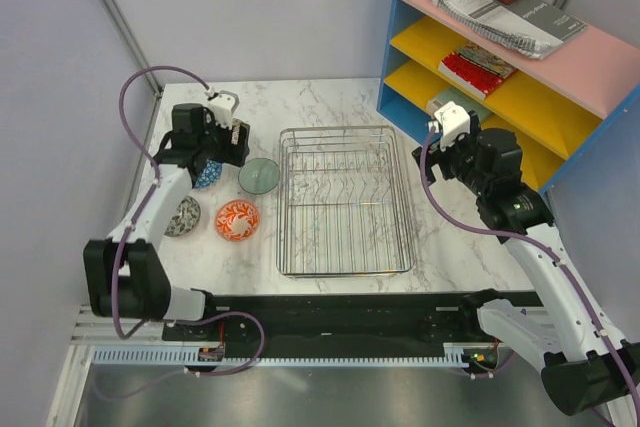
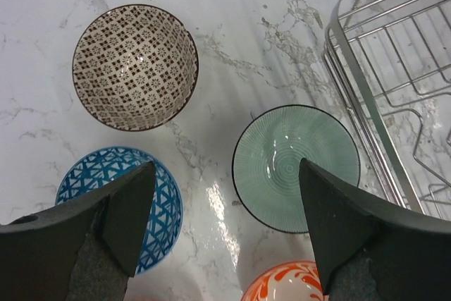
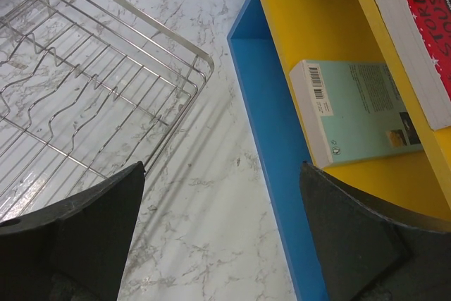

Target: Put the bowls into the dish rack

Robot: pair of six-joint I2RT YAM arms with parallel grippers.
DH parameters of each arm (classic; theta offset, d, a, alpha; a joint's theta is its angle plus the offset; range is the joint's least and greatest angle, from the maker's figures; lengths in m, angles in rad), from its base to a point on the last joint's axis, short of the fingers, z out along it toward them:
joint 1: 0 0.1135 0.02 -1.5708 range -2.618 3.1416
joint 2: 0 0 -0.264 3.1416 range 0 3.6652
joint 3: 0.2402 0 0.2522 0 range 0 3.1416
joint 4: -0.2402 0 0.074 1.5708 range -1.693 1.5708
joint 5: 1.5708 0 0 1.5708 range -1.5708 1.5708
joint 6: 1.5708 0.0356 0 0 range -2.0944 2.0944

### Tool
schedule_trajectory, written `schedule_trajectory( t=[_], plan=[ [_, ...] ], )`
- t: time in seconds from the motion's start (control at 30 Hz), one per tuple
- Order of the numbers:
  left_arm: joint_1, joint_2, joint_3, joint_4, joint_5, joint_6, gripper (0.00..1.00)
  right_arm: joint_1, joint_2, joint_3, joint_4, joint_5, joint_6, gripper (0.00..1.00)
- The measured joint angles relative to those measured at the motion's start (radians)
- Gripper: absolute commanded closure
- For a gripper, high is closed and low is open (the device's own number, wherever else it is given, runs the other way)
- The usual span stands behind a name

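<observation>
Rack load not started: the dish rack (image 1: 345, 237) holds no bowl and sits mid-tabletop (image 1: 330, 97). All five bowls are on the tabletop to its left:
- teal-green bowl (image 2: 292, 167), just beside the rack's left wall
- orange bowl (image 1: 237, 219), near it
- blue lattice bowl (image 2: 106, 181)
- brown-patterned bowl (image 2: 134, 67)
- grey speckled bowl (image 1: 183, 216), furthest out

Left pincer (image 2: 225, 166) hovers above the cluster, jaws wide apart with nothing between them, looking down between blue and teal. Reads as the pick approach for bowl one. Teal looks the likely target, not certain.

Next: put one jaw inside a rim, drop, pinch the wall, lift, then stand the bowl on edge between the tines.

Right pincer (image 3: 222, 167) is spread wide and empty, parked above the gap between the rack and the blue shelf unit (image 3: 268, 139).
</observation>
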Motion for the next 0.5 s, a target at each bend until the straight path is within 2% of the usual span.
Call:
schedule_trajectory(
  t=[0.23,0.5],
  plan=[
    [0.0,0.3,0.121,0.03,0.002,0.008,0.17,0.001,0.001,-0.015,0.006,0.0,-0.006,0.02],
    [0.0,0.349,0.123,0.027,0.013,0.012,0.22,0.024,0.014,-0.02,0.008,0.001,-0.018,0.02]
  ],
)
